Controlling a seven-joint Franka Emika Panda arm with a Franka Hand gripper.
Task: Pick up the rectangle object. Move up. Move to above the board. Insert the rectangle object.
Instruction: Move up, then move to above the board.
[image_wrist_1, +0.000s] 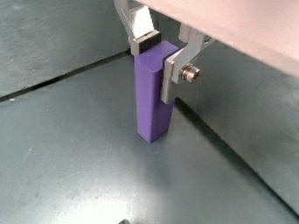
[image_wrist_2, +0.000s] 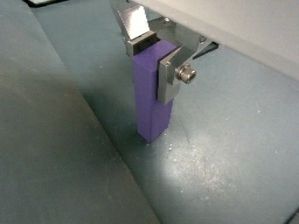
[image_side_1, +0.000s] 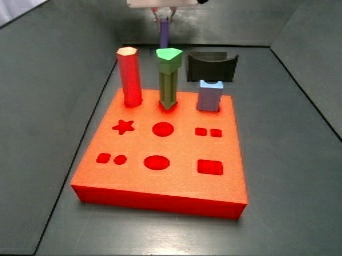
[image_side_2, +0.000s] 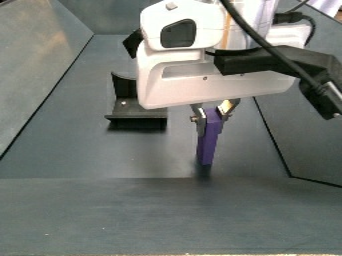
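Observation:
The rectangle object (image_wrist_1: 152, 105) is a slim dark purple-blue bar standing upright on the grey floor; it also shows in a wrist view (image_wrist_2: 151, 109). My gripper (image_wrist_1: 160, 57) has its silver fingers (image_wrist_1: 176, 77) on both sides of the bar's top and is shut on it. In a side view the gripper (image_side_2: 210, 112) holds the bar (image_side_2: 207, 142), whose lower end is at the floor. In a side view the gripper (image_side_1: 163, 8) and the bar (image_side_1: 164, 30) are at the far end, beyond the red-orange board (image_side_1: 183, 155).
At the board's far edge stand a red cylinder (image_side_1: 130, 77), a green-topped prism (image_side_1: 168, 78) and a short pale blue block (image_side_1: 210, 97). The dark fixture (image_side_1: 211, 67) stands behind them, seen also in a side view (image_side_2: 136, 108). Grey walls slope up on both sides.

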